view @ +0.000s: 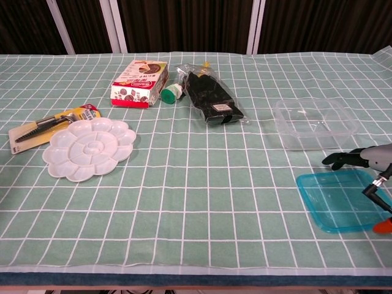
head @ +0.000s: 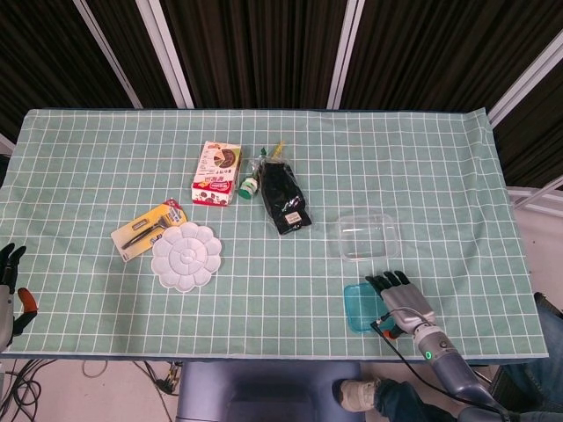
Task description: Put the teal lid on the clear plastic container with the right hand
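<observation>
right hand [view: 367, 160] and teal lid [view: 343, 200] cut by frame edge

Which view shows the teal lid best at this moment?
The chest view: the teal lid lies almost fully exposed on the cloth, the right hand above its far edge. In the head view that hand covers much of the lid.

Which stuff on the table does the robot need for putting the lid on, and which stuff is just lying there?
Needed:
teal lid
clear container
right hand, over the lid

Just lying there:
snack box
green-capped bottle
black packet
white palette
yellow tool pack
</observation>
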Tool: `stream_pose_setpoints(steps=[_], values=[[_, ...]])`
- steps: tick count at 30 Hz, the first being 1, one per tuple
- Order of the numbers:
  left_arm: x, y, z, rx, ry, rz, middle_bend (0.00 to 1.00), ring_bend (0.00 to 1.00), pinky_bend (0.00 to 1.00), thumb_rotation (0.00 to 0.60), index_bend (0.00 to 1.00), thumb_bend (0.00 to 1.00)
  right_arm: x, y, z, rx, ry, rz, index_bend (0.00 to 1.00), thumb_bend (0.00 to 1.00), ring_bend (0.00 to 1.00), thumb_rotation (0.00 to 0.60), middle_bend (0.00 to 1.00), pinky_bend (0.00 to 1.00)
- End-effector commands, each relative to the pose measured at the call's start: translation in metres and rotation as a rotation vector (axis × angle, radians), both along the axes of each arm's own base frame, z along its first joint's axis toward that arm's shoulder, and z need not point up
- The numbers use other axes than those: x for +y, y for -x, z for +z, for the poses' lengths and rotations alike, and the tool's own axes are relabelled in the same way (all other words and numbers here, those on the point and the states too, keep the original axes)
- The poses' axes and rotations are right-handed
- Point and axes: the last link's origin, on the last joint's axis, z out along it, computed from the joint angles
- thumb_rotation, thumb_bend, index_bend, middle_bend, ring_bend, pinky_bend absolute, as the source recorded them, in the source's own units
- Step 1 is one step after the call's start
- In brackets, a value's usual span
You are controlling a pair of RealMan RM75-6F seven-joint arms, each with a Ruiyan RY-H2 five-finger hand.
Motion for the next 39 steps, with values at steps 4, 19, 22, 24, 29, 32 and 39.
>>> stream_pose_setpoints(steps=[4, 19, 22, 24, 29, 32, 39], values=[[0.000, 0.000, 0.000, 0.002, 0.001, 0.003, 0.00, 0.00, 0.00, 0.600, 0.05, 0.77, 0.001, 0.001, -0.001, 0.007, -0.013, 0.001, 0.00, 0.20, 0.00, 0.600, 0.16, 0.00], [0.000, 0.000, 0.000, 0.001, -0.002, 0.004, 0.00, 0.00, 0.00, 0.600, 0.05, 0.77, -0.001, 0.001, -0.005, 0.006, -0.015, 0.002, 0.00, 0.20, 0.00, 0.600, 0.16, 0.00], [0.000, 0.000, 0.000, 0.001, -0.001, 0.004, 0.00, 0.00, 0.00, 0.600, 0.05, 0.77, -0.001, 0.000, -0.006, 0.008, -0.016, 0.003, 0.00, 0.20, 0.00, 0.600, 0.16, 0.00], [0.000, 0.000, 0.000, 0.001, -0.001, 0.004, 0.00, 0.00, 0.00, 0.600, 0.05, 0.77, -0.002, 0.001, -0.006, 0.010, -0.016, 0.004, 0.00, 0.20, 0.00, 0.600, 0.17, 0.00], [0.000, 0.000, 0.000, 0.000, -0.001, 0.005, 0.00, 0.00, 0.00, 0.600, 0.05, 0.77, -0.001, 0.001, -0.008, 0.016, -0.026, 0.001, 0.00, 0.20, 0.00, 0.600, 0.21, 0.00], [0.000, 0.000, 0.000, -0.001, 0.000, 0.005, 0.00, 0.00, 0.00, 0.600, 0.05, 0.77, -0.001, 0.002, -0.009, 0.020, -0.031, -0.003, 0.00, 0.20, 0.00, 0.600, 0.23, 0.00], [0.000, 0.000, 0.001, -0.002, -0.001, 0.005, 0.00, 0.00, 0.00, 0.600, 0.05, 0.77, -0.001, 0.002, -0.011, 0.022, -0.031, -0.002, 0.00, 0.20, 0.00, 0.600, 0.28, 0.00]])
